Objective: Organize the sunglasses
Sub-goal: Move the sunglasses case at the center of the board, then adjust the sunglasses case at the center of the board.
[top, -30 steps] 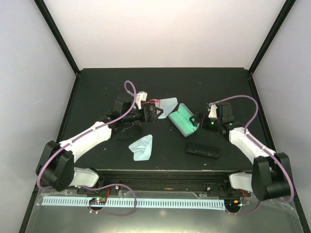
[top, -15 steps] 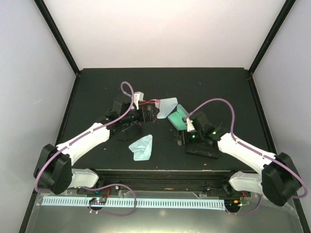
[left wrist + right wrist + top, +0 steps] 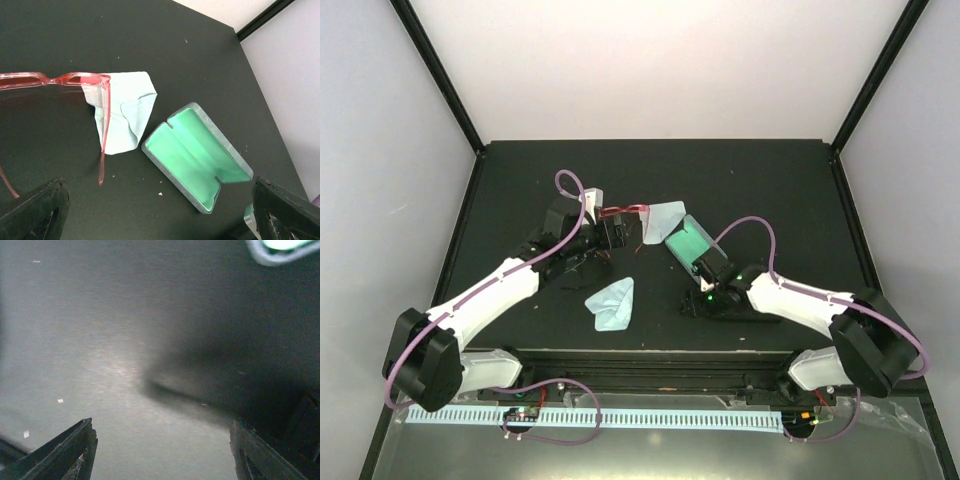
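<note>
From above, the dark surface [image 3: 760,190] carries everything. The left arm reaches toward the far middle. Its left gripper [image 3: 628,231] is spread wide just near of the red sunglasses [image 3: 625,209], which lie open partly over the far cloth [image 3: 667,214]. Right of that cloth sits the open case [image 3: 686,243] with its green lining up. A second folded cloth [image 3: 613,303] lies nearer, left of centre. Under the left forearm there are thin dark lines that may be the black sunglasses [image 3: 584,263], though they are hard to make out. The right arm lies low across the near right, and its right gripper [image 3: 691,302] is down by the surface. It covers part of the black case [image 3: 760,310].

From the left wrist, the left gripper [image 3: 159,202] has its fingers [image 3: 35,210] far apart, released, holding nothing. Beyond them the red sunglasses [image 3: 55,80] rest with one temple running across the cloth [image 3: 127,107]. The open case [image 3: 197,160] lies just right of the cloth, not touching it.

From the right wrist, the right gripper [image 3: 162,450] shows both fingers [image 3: 75,450] apart with only bare surface [image 3: 100,340] between, so it is gripping nothing. A corner of the open case [image 3: 280,247] shows at the far right. The dark shape by the right finger is too blurred to name.
</note>
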`<state>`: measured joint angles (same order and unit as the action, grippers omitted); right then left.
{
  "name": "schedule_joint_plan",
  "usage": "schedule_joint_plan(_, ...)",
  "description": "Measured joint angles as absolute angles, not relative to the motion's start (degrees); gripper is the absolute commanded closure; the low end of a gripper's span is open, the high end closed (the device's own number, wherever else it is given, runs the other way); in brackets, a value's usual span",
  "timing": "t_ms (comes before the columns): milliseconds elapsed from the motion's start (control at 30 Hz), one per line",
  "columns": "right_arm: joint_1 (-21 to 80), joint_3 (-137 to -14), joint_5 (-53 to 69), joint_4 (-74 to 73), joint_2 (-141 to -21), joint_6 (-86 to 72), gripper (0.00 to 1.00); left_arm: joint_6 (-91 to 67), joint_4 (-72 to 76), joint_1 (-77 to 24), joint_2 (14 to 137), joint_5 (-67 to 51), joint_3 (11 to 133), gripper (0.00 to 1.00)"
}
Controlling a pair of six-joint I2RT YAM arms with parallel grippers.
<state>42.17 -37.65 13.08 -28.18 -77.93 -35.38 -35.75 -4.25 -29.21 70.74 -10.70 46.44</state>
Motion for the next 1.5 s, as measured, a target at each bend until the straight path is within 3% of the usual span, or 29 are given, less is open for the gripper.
schedule_joint_plan(233, 42.92, -39.40, -3.64, -37.43, -78.81, -39.70, 0.19, -36.16, -4.29, -29.21, 70.76, -10.55, 44.34, 0.01)
schedule_joint_plan(367, 42.61, -42.06, -9.74, -40.40, -81.10, -40.34, 0.27, -36.12, -4.36, -29.21, 71.13, -10.66, 43.77, 0.01)
schedule_joint_plan(633, 42.61, -51.46, -5.30, -37.52, -84.16, -34.50, 0.31, -35.55, -4.32, -29.21, 72.12, -10.96, 43.72, 0.01)
schedule_joint_plan(867, 42.41, -59.20, -0.91, -34.81, -93.91, -28.71, 0.31, -34.39, -4.34, -29.21, 72.10, -10.92, 43.66, 0.01)
schedule_joint_plan(1500, 37.85, -59.99, 1.10, -36.27, -95.94, -25.17, 0.27, -33.39, -4.36, -29.21, 72.79, -12.27, 43.66, 0.01)
